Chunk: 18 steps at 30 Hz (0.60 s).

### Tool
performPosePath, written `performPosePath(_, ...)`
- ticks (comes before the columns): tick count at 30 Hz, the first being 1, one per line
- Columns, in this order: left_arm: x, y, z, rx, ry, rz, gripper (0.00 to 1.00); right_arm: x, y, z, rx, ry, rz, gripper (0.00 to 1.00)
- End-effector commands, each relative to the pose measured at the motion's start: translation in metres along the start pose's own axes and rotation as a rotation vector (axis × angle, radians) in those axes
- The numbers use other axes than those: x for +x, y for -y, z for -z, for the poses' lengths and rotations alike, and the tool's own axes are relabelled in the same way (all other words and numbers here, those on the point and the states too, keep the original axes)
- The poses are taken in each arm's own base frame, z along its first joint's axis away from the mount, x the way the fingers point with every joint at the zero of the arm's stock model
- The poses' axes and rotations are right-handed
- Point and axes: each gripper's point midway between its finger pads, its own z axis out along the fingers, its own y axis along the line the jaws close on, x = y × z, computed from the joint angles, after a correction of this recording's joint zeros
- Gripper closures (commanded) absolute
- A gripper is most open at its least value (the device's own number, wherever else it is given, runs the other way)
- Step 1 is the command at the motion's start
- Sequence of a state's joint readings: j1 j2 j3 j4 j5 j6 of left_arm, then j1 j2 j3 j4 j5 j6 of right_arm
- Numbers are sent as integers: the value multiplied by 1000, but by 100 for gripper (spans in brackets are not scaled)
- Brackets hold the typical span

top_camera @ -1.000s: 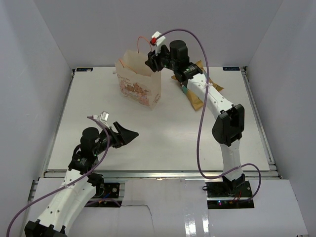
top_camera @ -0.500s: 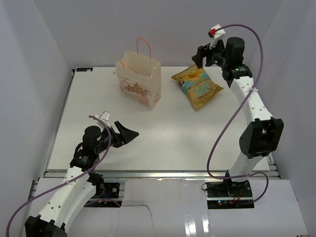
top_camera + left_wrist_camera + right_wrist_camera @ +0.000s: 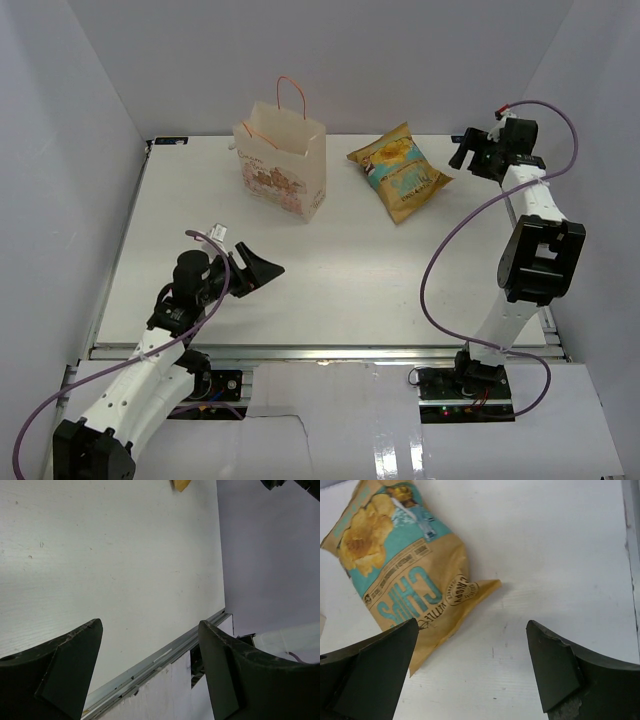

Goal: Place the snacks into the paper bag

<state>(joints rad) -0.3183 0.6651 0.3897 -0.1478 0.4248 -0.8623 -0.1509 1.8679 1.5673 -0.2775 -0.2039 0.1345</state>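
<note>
Crisp bag (image 3: 405,575) is lying flat on the counter (image 3: 350,260). Right pincer (image 3: 470,627), gaping empty, should be straddling its crimped edge. Left pincer (image 3: 262,270) is hovering wide, empty.

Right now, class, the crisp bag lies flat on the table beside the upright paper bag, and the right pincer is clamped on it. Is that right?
Not quite: the right pincer is open and holds nothing, as the right wrist view shows. The crisp bag does lie flat on the table beside the upright paper bag.
</note>
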Motion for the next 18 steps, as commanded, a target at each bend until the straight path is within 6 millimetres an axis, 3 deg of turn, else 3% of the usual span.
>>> performPosePath(1,0,7,-1,37,-6,0,12,12,17,-5,58,-29,-221,5)
performPosePath(3,1,7,-3,34,-14,5,12,20,22,-9,42,-50,-287,5)
performPosePath(7,2,7,-5,33,-29,17,12,39,4,-26,-85,-111,-390,3)
performPosePath(11,0,10,-5,32,-28,25,12,51,1,-43,-141,-131,-431,4)
performPosePath(18,0,9,-5,21,-29,48,12,59,-9,-63,-241,-138,-473,6)
